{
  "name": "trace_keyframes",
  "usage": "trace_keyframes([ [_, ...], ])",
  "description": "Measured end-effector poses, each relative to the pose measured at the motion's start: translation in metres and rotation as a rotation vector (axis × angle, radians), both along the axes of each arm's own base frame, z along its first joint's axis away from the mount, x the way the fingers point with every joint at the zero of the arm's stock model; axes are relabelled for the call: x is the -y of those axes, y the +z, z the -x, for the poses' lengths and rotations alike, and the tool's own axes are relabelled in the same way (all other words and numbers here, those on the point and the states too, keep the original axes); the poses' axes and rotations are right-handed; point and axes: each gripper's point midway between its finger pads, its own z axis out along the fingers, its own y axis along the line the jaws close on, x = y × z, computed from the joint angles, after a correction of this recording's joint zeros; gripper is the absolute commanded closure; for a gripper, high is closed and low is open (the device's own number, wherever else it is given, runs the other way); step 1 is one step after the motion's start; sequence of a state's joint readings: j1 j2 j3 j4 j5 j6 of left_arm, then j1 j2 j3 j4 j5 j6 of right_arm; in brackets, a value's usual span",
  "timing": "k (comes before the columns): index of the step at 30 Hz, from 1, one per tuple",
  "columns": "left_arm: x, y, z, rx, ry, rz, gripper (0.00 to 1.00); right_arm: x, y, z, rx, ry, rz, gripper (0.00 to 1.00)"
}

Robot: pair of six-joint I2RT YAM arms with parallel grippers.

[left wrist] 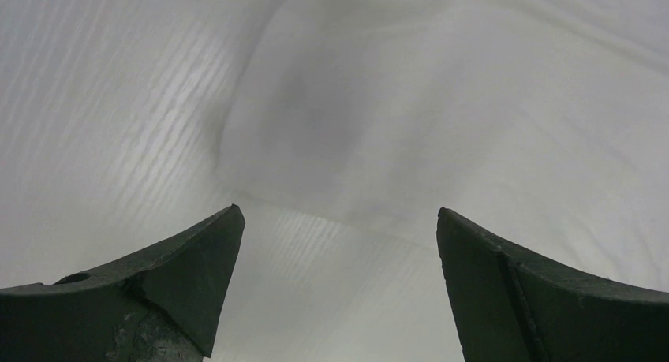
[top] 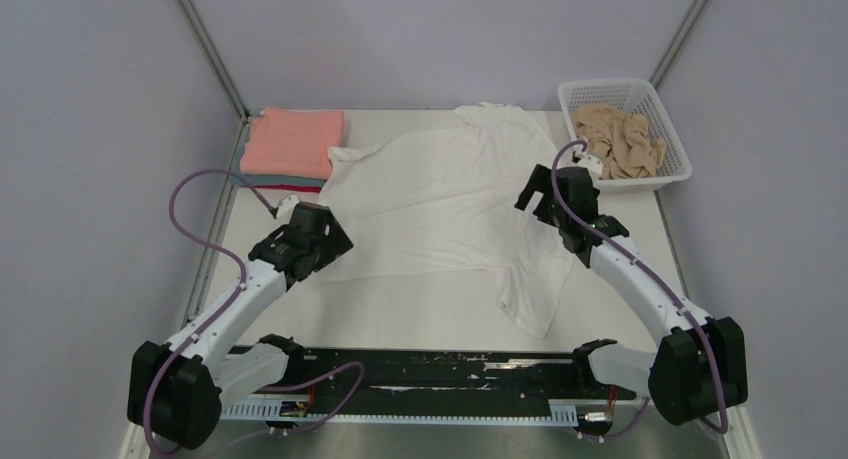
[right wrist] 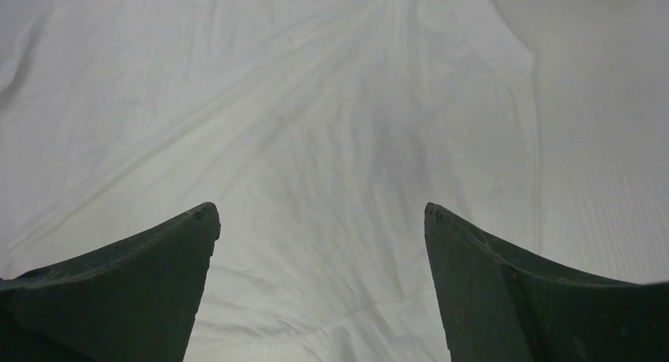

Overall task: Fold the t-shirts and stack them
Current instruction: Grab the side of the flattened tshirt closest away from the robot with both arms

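Observation:
A large white t-shirt (top: 440, 199) lies spread out and creased over the middle of the table, one sleeve trailing toward the front (top: 530, 299). My left gripper (top: 330, 241) hovers open at the shirt's left edge; in the left wrist view the gripper (left wrist: 339, 212) has only cloth (left wrist: 442, 125) and bare table beyond its tips. My right gripper (top: 532, 191) stands open over the shirt's right side; the right wrist view shows the gripper (right wrist: 319, 212) above wrinkled white cloth (right wrist: 276, 125), holding nothing. A folded salmon-pink t-shirt (top: 292, 142) tops a stack at the back left. A tan t-shirt (top: 622, 141) lies crumpled in the basket.
The white mesh basket (top: 610, 84) stands at the back right corner. Teal and red folded edges (top: 285, 185) show under the pink shirt. Grey walls close in the left, back and right sides. A black rail with cables (top: 430, 374) runs along the near edge between the arm bases.

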State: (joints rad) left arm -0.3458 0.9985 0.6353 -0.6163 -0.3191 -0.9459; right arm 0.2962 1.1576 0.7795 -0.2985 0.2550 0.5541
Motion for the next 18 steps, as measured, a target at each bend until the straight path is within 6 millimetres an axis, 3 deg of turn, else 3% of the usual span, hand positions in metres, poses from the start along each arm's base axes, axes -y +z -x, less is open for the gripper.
trace_keyframes([
  [3, -0.016, -0.02, 0.022, -0.036, 0.068, 0.008, 0.0, 0.004, -0.02, 0.018, -0.039, -0.01, -0.014, 0.0],
  [6, -0.024, -0.03, 0.03, -0.03, 0.115, 0.025, 0.03, 0.003, -0.021, 0.022, -0.04, -0.008, -0.03, 0.0],
  [13, -0.025, -0.045, 0.026, -0.048, 0.159, 0.055, 0.24, 0.0, -0.013, 0.022, -0.015, -0.007, -0.055, 0.0],
  [18, -0.025, -0.057, 0.022, -0.08, 0.174, 0.059, 0.31, 0.0, -0.016, 0.025, -0.03, -0.004, -0.059, 0.0],
])
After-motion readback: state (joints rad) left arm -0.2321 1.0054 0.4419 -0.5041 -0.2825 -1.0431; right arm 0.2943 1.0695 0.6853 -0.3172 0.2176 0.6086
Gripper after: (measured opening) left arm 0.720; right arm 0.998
